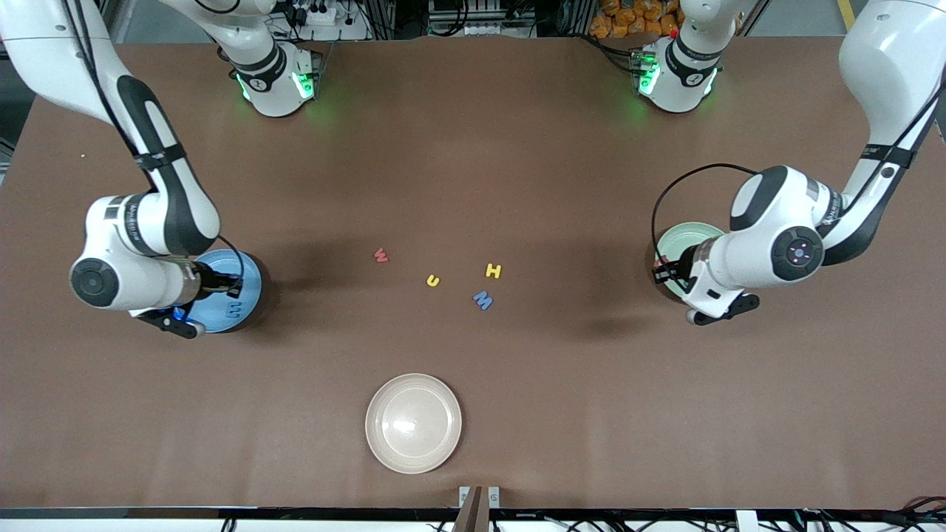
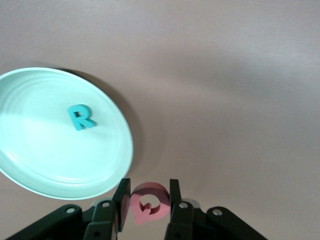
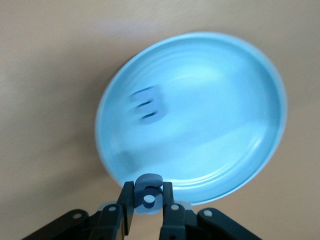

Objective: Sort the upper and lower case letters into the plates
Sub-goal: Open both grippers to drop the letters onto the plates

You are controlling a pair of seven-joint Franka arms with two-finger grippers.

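Matte brown table (image 1: pixel 473 148), plain and uncluttered, under even light with soft shadows below both arms. Along the twelve o'clock edge, stood two white arm bases with green lights. Past that edge, showed aluminium framing, cables, a power strip and a heap of orange packets (image 1: pixel 628 18).

At nine o'clock on the table, lay the blue plate (image 1: pixel 251 277), with a blue three-barred letter (image 1: pixel 234 308) in it, E or m, could not tell which. Above that plate's rim, hung the right gripper (image 3: pixel 148 197). Fingers nearly together, pinched on a small blue letter with a round hole (image 3: pixel 149 181).

At three o'clock, lay the mint green plate (image 1: pixel 684 238), with a teal R (image 2: pixel 81 117) near its middle. Just beside its rim, over bare table, hung the left gripper (image 2: pixel 147 200). Fingers drawn in tight on a red Q (image 2: pixel 150 190), clamped by its sides.

At the table's centre, lay four loose letters, each apart from the others:
- Red W (image 1: pixel 380 256) toward nine o'clock of the group.
- Yellow u (image 1: pixel 432 281) in the middle.
- Yellow H (image 1: pixel 494 271) toward two o'clock of the group.
- Blue M (image 1: pixel 482 300) at about five o'clock, near the H.

At six o'clock, close to the table's front edge, sat a cream-beige plate (image 1: pixel 377 451), glossy.
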